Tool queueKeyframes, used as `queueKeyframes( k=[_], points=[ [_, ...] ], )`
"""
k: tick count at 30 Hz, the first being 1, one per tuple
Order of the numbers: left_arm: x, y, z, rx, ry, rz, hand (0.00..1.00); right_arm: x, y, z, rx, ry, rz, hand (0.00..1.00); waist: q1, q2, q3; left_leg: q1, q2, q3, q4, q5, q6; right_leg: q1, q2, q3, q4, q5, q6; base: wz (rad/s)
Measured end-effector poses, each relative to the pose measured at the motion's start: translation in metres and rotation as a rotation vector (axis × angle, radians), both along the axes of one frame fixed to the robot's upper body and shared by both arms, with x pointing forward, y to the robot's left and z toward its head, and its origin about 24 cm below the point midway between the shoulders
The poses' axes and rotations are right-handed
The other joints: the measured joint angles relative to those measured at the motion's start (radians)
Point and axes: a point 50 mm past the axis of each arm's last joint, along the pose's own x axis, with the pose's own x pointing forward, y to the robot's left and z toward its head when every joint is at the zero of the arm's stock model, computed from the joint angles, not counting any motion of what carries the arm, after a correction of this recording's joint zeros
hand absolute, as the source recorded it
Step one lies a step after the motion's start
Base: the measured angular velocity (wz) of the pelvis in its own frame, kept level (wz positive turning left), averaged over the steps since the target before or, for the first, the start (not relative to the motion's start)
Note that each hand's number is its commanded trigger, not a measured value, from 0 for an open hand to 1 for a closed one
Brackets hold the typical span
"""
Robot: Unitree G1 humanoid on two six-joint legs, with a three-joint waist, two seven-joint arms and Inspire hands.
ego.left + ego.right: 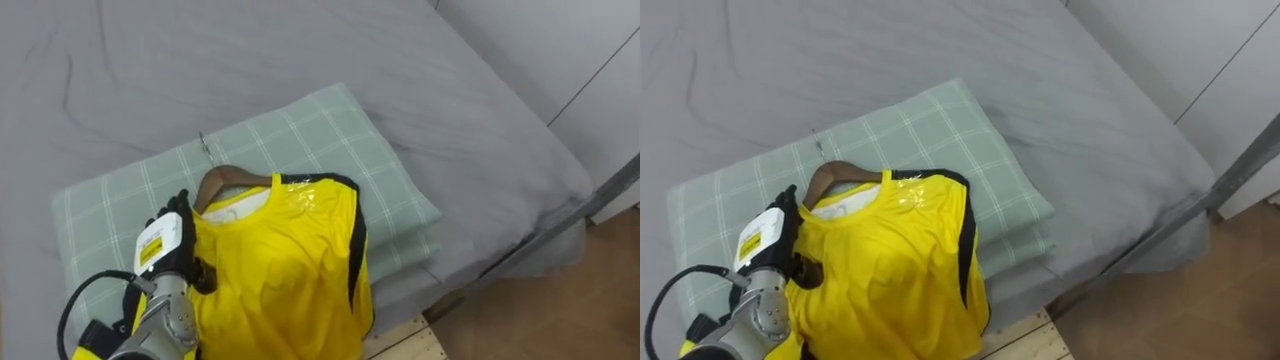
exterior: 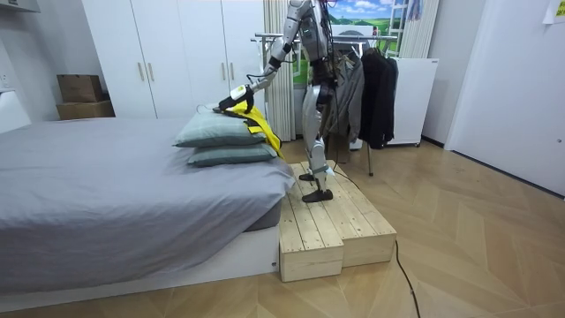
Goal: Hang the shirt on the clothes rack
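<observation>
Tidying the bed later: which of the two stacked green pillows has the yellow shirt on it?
The upper green checked pillow; the yellow shirt lies on it, the other pillow sits underneath.

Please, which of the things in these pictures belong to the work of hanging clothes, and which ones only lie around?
For the job: yellow shirt; wooden hanger inside it; left robot hand at the shirt's shoulder; clothes rack behind the robot.

Just lying about: green checked pillows; grey bed; wooden platform; cardboard boxes; white wardrobe.
</observation>
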Motion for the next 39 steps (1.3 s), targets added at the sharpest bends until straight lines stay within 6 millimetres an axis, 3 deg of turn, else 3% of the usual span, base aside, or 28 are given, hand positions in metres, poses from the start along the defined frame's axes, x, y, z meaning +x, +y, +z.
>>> queueKeyframes(
  k=[6, 11, 12, 14, 15, 27, 39],
  points=[
    [-0.002, 0.002, -0.003, -0.012, 0.024, 0.008, 0.0, -0.004, 0.0, -0.001, 0.013, 0.014, 0.001, 0.0, -0.007, -0.003, -0.0021, -0.001, 0.0, 0.011, 0.005, 0.003, 0.003, -0.003, 0.0, 0.011, 0.002, -0.004, -0.007, -0.04],
    [-0.004, 0.005, -0.005, -0.018, 0.055, 0.024, 0.0, -0.004, 0.001, -0.002, 0.02, 0.02, 0.003, 0.0, -0.007, -0.016, -0.0108, -0.008, 0.003, 0.014, 0.009, 0.008, 0.001, -0.01, 0.003, 0.012, 0.002, -0.005, -0.008, -0.01],
    [-0.004, 0.005, -0.005, -0.019, 0.055, 0.025, 0.07, -0.004, 0.001, -0.002, 0.02, 0.019, 0.003, 0.0, -0.007, -0.018, -0.0125, -0.009, 0.004, 0.014, 0.009, 0.008, 0.001, -0.01, 0.003, 0.012, 0.002, -0.005, -0.008, 0.0],
    [-0.004, 0.005, -0.006, -0.035, 0.056, 0.036, 0.37, -0.004, 0.001, -0.002, 0.019, 0.018, 0.003, 0.0, -0.007, -0.023, -0.0161, -0.009, 0.004, 0.014, 0.01, 0.008, 0.001, -0.011, 0.003, 0.012, 0.002, -0.004, -0.01, 0.0],
    [-0.005, 0.006, -0.006, -0.049, 0.062, 0.045, 1.0, -0.003, 0.001, -0.001, 0.02, 0.014, 0.004, 0.0, -0.006, -0.024, -0.0167, -0.009, 0.004, 0.014, 0.011, 0.008, 0.001, -0.011, 0.003, 0.012, 0.003, -0.004, -0.01, 0.0],
    [-0.006, 0.018, -0.005, -0.144, 0.054, 0.158, 1.0, 0.0, 0.002, 0.0, 0.022, -0.003, 0.008, 0.0, -0.005, -0.023, -0.017, -0.013, 0.005, 0.014, 0.012, 0.009, 0.001, -0.04, 0.003, 0.017, 0.049, -0.002, -0.012, 0.0],
    [-0.008, 0.023, -0.006, -0.137, 0.066, 0.162, 1.0, -0.004, 0.001, -0.001, 0.042, -0.01, -0.041, 0.0, -0.005, -0.025, -0.0155, -0.018, 0.005, 0.002, 0.013, 0.01, -0.001, -0.04, 0.004, 0.007, 0.05, -0.003, -0.012, 0.01]
  ],
)
